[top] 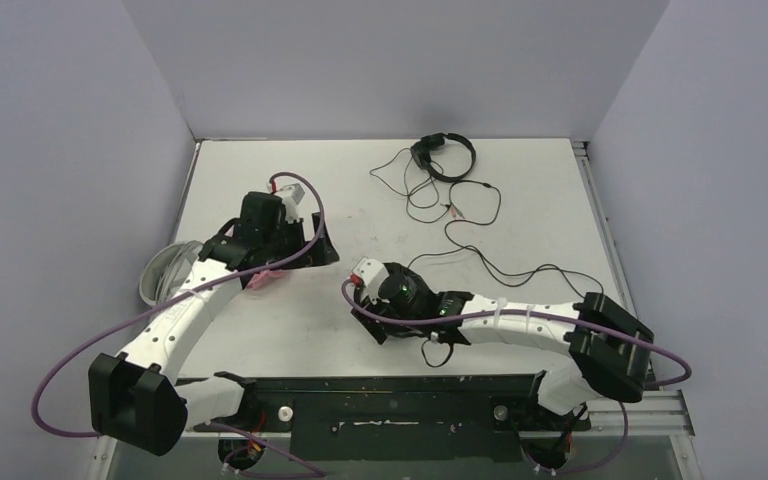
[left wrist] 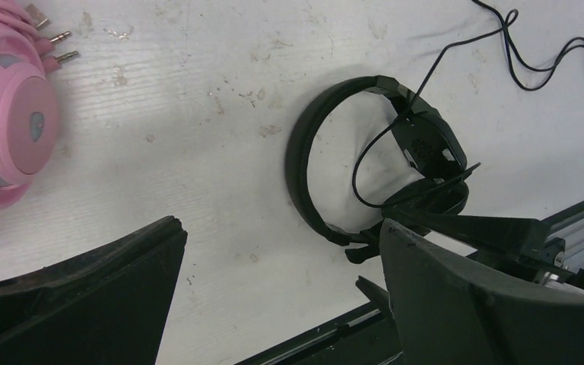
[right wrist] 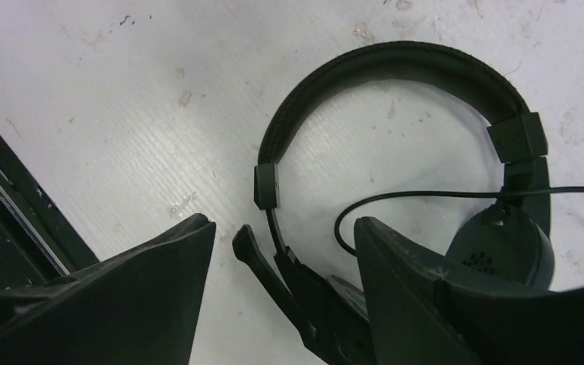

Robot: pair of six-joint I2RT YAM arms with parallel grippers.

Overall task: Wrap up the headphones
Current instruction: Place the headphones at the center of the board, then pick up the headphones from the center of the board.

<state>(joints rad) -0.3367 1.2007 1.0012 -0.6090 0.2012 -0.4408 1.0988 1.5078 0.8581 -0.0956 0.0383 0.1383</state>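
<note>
A thin black headset [right wrist: 395,65] with a mic boom lies on the white table. My right gripper [right wrist: 285,224] is open just above it, its fingers either side of the boom and the lower earcup. In the top view my right gripper [top: 388,318] hides most of this headset. It also shows in the left wrist view [left wrist: 327,129]. My left gripper [left wrist: 280,228] is open and empty over bare table, left of that headset. The pink headset [left wrist: 11,129] lies to its left. A second black headset [top: 447,155] lies at the back. The white-grey headset [top: 165,272] sits at the table's left edge.
Thin black cable [top: 520,275] loops loosely from the back headset across the right half of the table. A black rail [top: 390,385] runs along the near edge. The pink cable's plugs [left wrist: 53,38] lie beside the pink earcup. Grey walls enclose the table.
</note>
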